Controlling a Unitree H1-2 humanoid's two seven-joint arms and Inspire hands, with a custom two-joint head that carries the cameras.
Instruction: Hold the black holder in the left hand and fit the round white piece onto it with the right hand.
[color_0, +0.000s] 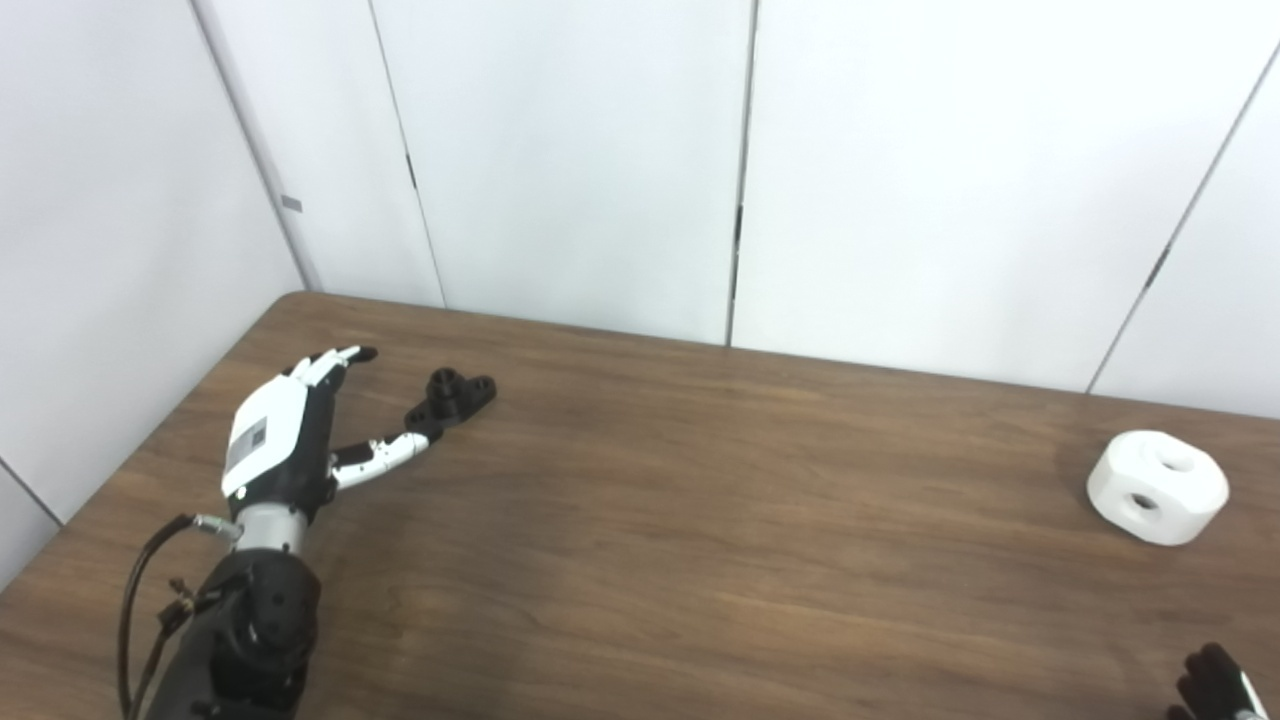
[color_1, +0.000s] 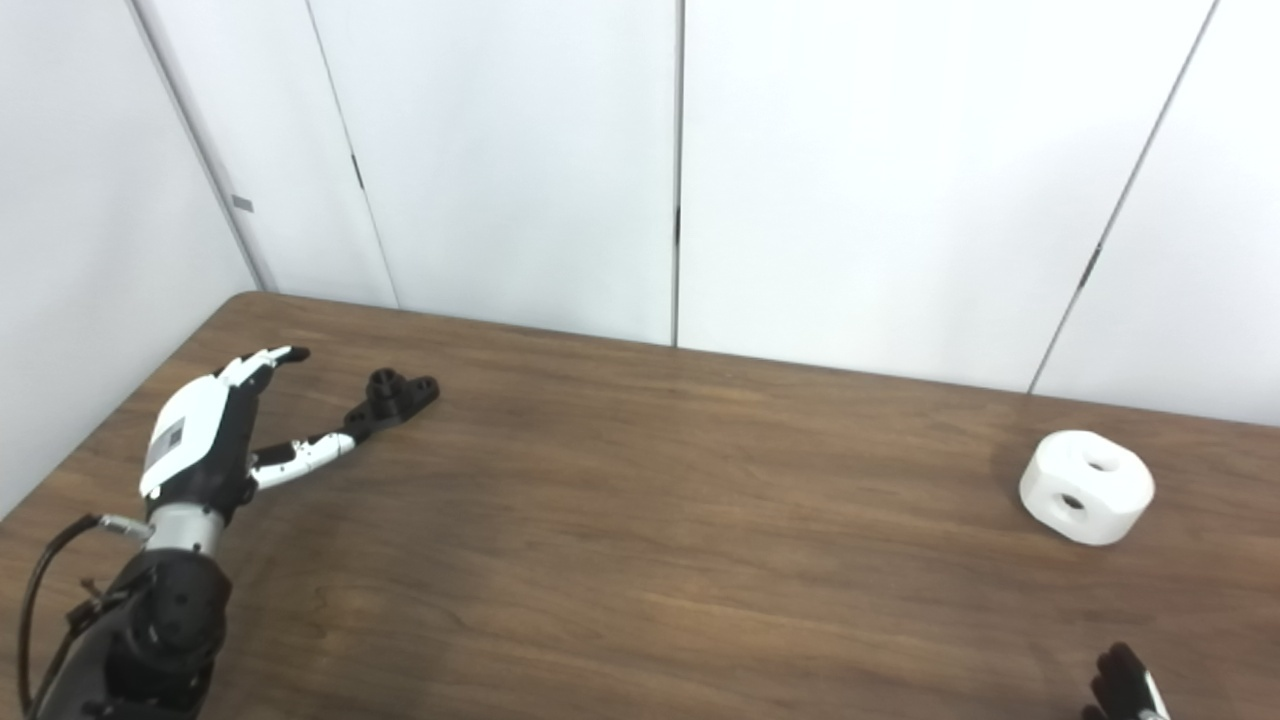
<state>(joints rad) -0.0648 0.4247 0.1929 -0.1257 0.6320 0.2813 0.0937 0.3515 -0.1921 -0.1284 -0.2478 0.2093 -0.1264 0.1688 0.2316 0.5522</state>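
The black holder (color_0: 455, 396) lies flat on the brown table (color_0: 700, 520) at the far left. My left hand (color_0: 285, 430) is open just left of it, fingers stretched forward, and the thumb tip reaches the holder's near end. The round white piece (color_0: 1157, 486), a thick puck with two holes, rests alone at the far right of the table. Only the dark fingertips of my right hand (color_0: 1215, 685) show at the bottom right corner, well short of the white piece; its state is not visible.
White wall panels (color_0: 600, 150) close off the table at the back and on the left. The table's rounded back-left corner lies just beyond my left hand.
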